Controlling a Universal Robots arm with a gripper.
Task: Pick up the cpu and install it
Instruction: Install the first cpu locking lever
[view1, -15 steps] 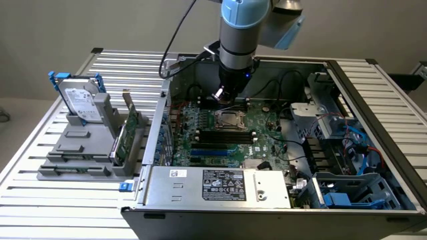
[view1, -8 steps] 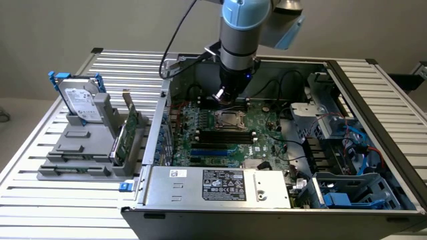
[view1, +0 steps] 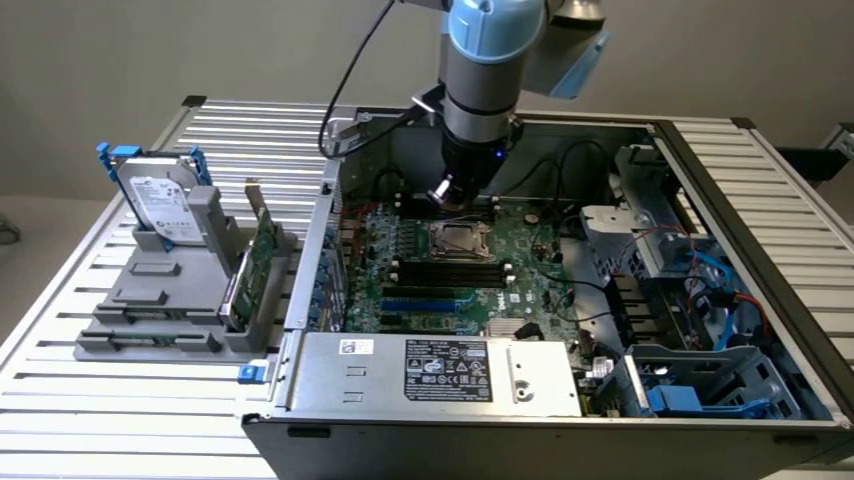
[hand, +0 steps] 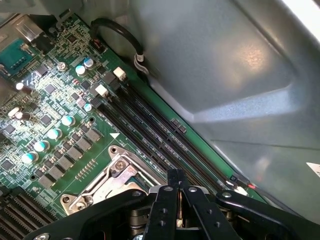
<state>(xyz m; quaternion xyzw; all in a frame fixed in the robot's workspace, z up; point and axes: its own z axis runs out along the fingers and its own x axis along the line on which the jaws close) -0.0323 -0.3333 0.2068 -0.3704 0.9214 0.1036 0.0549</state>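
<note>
One open computer case (view1: 534, 445) takes up most of the slatted table (view1: 94, 410), and the arm reaches down into it from above; outside the case, toward the exterior view's left and well apart from the arm, a grey holder (view1: 160, 300) carries the hard drive (view1: 163, 205); inside, the motherboard (view1: 441, 295) lies flat on the case floor, with the square metal-framed socket (view1: 431, 243) near its middle.

A pale square shows within that frame in the exterior view, and I judge it to be the cpu (view1: 462, 241), lying in the socket rather than carried; on that reading the pick-up is done and the chip has reached its place; whether it is fully seated, or the frame is clamped over it, I cannot tell, since the gripper's body covers part of the socket in the wrist view.

The gripper (hand: 175, 175) hangs low over the board, just above the socket's edge; its fingers (hand: 166, 202) are pressed together, with nothing that I can make out pinched between them; the cpu lies below and just beside the fingertips; touching or a little apart, I cannot say.
</note>
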